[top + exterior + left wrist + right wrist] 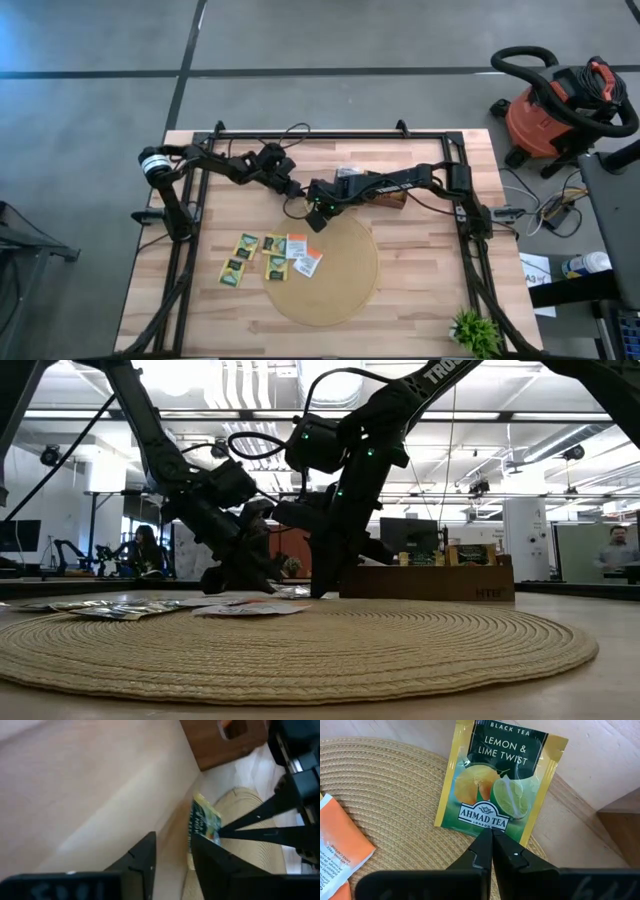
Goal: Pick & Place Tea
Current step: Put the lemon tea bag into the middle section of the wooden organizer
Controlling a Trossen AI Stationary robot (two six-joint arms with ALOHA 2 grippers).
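We see the right gripper [492, 836] pinching a yellow-green tea sachet [500, 782] over the mat's [345, 290] far edge; left gripper [172, 852] parted beside it. The wooden box [430, 580] holds sachets behind.

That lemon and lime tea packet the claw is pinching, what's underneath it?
The yellow-green tea packet lies partly over the round woven mat, its larger far part over the pale wooden table. The right claw pinches its near edge. Anything beneath the packet is covered.
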